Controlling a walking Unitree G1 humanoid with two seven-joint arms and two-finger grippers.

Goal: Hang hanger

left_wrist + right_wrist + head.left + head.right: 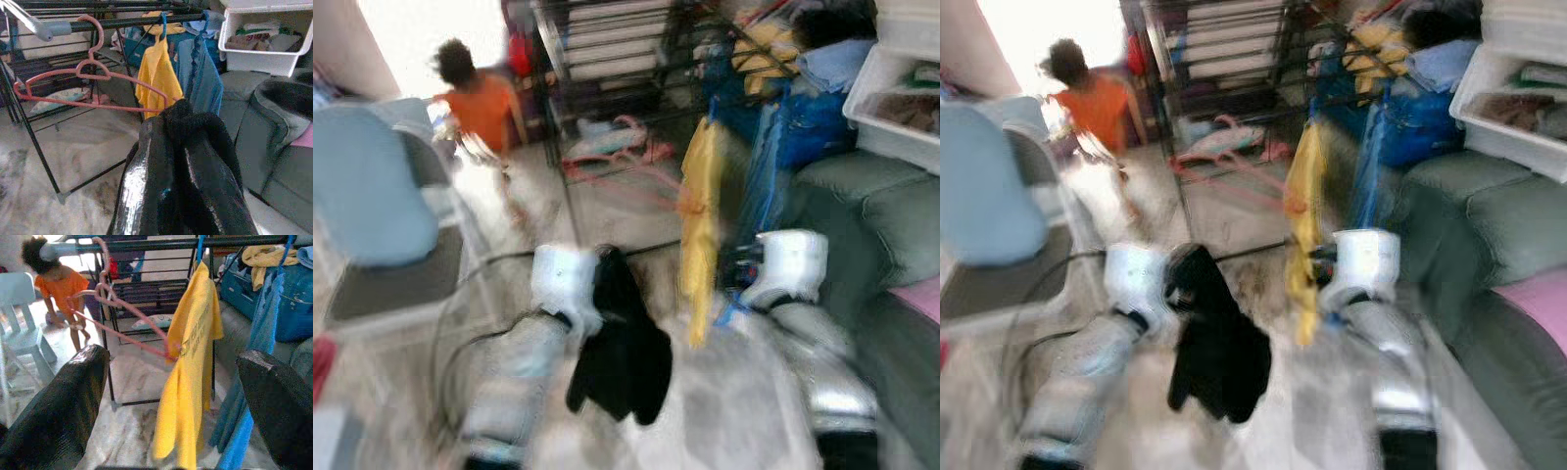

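The left gripper [181, 161] is clamped on a black garment [622, 357], its two glossy black fingers [146, 186] pressed together with the dark cloth bunched between and over them; in the blurred head views that arm reaches forward and the garment droops from its white wrist. The right gripper [171, 396] is spread wide and holds nothing, one finger at each side of its wrist view, and the arm is stretched forward beside the left one. Past the fingers hangs a pink hanger [132, 318], bare, hooked over the black top rail of a drying rack [127, 22] toward its left end and tilted. Farther right along the same rail hangs a yellow shirt [193, 362] on a blue hook, and just beside it a blue garment [200, 73]. The wrist views show these sharply, while the head views smear them. The head views add a grey sofa [871, 225] at the right, a white bin [901, 98] above it, a pale blue chair [372, 186] at the left, and a person in an orange top [481, 103] standing beyond the rack's left end.
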